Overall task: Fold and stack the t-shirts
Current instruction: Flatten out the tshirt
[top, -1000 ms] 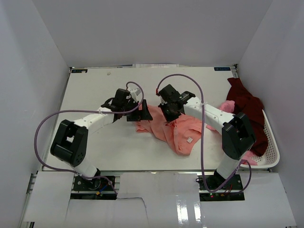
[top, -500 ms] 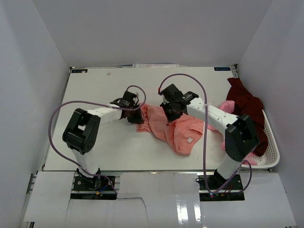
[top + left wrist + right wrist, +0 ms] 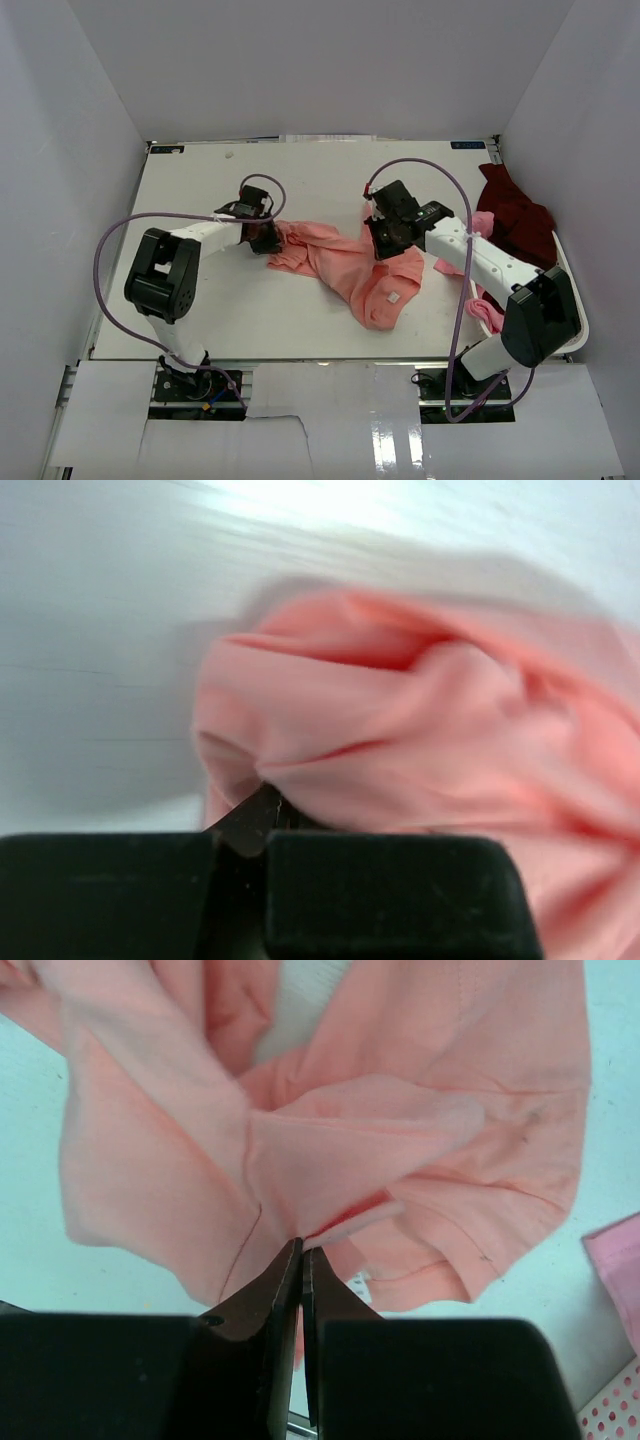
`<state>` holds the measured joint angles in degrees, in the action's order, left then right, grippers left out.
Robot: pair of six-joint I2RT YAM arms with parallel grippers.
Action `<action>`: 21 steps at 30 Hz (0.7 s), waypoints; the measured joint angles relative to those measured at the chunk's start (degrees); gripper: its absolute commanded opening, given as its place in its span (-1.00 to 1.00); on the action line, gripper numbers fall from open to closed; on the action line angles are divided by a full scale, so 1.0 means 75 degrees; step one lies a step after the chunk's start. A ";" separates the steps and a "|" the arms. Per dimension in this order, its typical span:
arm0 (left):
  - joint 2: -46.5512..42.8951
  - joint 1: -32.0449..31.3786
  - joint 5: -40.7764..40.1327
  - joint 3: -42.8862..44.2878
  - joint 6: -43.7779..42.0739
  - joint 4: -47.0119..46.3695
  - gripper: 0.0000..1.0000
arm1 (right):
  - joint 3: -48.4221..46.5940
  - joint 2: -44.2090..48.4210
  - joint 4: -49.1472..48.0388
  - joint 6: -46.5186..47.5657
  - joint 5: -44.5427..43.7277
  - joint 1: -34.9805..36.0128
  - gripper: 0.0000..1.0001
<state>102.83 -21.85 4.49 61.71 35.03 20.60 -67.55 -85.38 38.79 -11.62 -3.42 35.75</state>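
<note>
Top external: salmon t-shirt (image 3: 340, 270) runs left-right; left hand (image 3: 265, 237) and right hand (image 3: 385, 240) each clamped on opposite ends.

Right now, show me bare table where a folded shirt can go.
Bare: the far strip of the table between the back wall and the salmon t-shirt, and the near strip between that shirt and the table's front edge. Crowded: the centre, where the left pincer and right pincer grip the shirt, and the right edge by the basket.
</note>
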 measured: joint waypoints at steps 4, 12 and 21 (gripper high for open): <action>-0.0254 0.1250 0.0248 -0.0289 -0.0009 0.0105 -1.00 | 0.0405 0.0245 -0.0023 -0.0047 0.0117 -0.0166 -0.85; -0.0618 0.2104 0.0443 -0.0382 -0.0093 0.0557 -1.00 | 0.1046 0.0635 -0.0291 -0.0219 0.0449 -0.0172 -0.85; -0.0662 0.3314 0.1282 -0.0603 -0.0067 0.0574 -1.00 | 0.1411 0.1032 -0.0297 -0.0347 0.0405 -0.0466 -0.85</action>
<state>97.86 3.01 14.11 57.19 34.52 24.91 -56.97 -77.65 36.56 -14.22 -0.38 32.25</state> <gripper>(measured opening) 0.016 0.078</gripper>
